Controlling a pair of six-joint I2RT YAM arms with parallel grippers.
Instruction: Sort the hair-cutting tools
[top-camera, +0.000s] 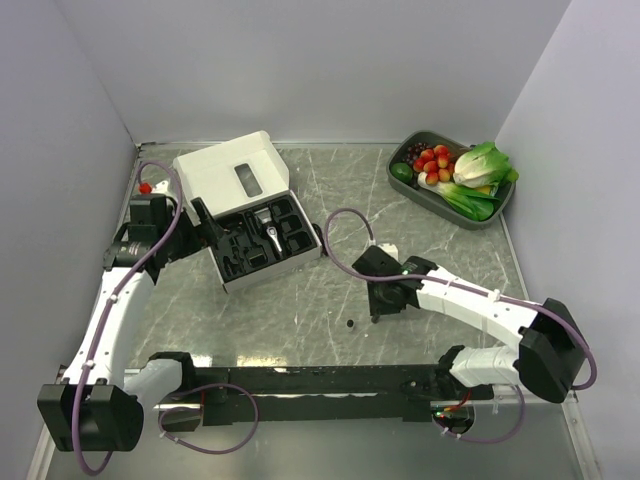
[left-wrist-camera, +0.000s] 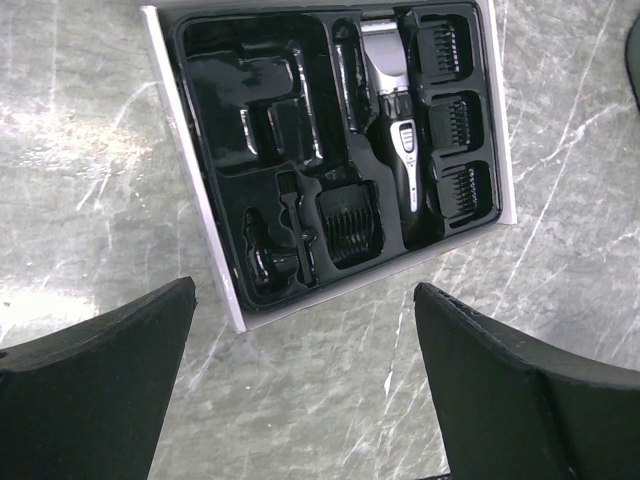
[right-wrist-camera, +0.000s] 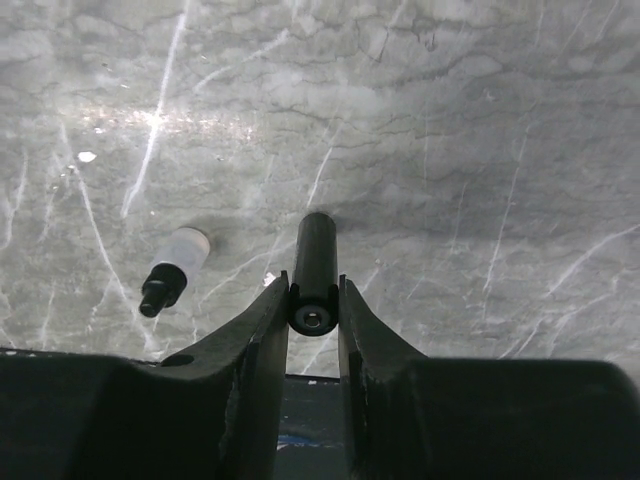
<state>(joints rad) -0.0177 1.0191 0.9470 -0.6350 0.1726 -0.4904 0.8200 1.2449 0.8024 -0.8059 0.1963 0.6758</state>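
The black clipper with a silver head (left-wrist-camera: 398, 140) lies in the black moulded tray (left-wrist-camera: 215, 95), which sits in a white box; it also shows in the top view (top-camera: 270, 231). Several black comb attachments (left-wrist-camera: 350, 220) fill other slots. My left gripper (left-wrist-camera: 305, 292) is open and empty, hovering at the tray's left end. My right gripper (right-wrist-camera: 314, 292) is shut on a small black cylindrical bit (right-wrist-camera: 315, 250), held just above the table. A second small bit with a pale body and black tip (right-wrist-camera: 172, 270) lies on the table to its left.
The white box's lid (top-camera: 235, 172) stands open behind the tray. A grey bin of vegetables and fruit (top-camera: 408, 185) is at the back right. Grey walls close the table on three sides. Purple cables loop beside both arms.
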